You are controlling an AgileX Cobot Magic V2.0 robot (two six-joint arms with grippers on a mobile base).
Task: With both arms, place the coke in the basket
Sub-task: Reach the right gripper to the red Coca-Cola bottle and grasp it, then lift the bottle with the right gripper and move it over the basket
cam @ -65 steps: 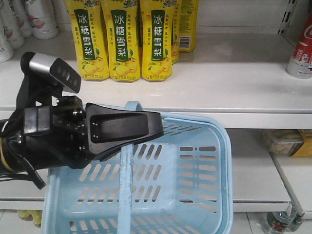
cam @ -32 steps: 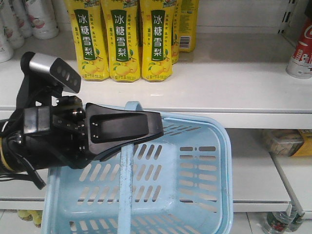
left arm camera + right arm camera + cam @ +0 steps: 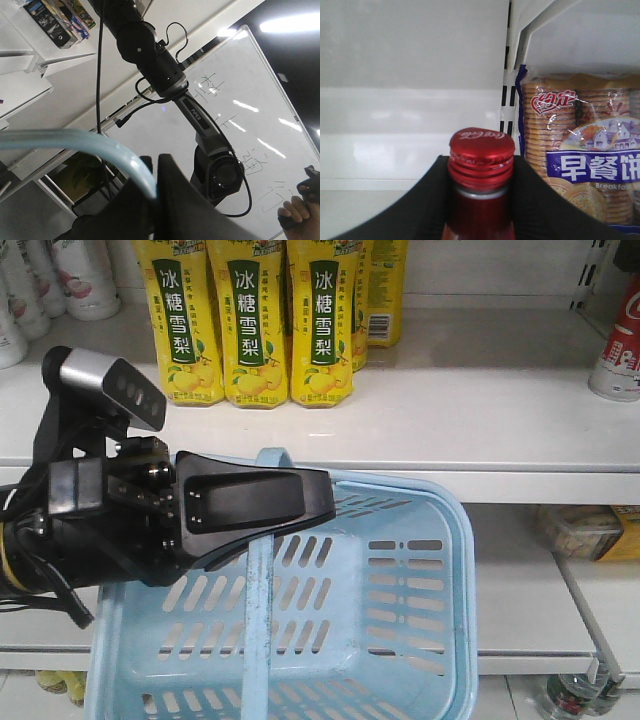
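Basket [image 3: 452,540]: pale blue all over, sides patterned with rows of slanted slots. Its handle [image 3: 260,620]: same pale blue, plain.
My left gripper [image 3: 305,515]: matte black; camera box [image 3: 108,383] on it black with a dark smooth face.
Coke [image 3: 481,150]: glossy red cap with white script, silvery ring under it, red neck.
My right gripper [image 3: 481,205]: black on either side of the neck.
Pear drink bottles [image 3: 252,330]: bright yellow, dark green panel, white characters, yellow fruit printed low.
Biscuit packet [image 3: 580,165]: tan rounds, purple-blue band, white lettering, red logo.
Shelf [image 3: 460,420]: white.
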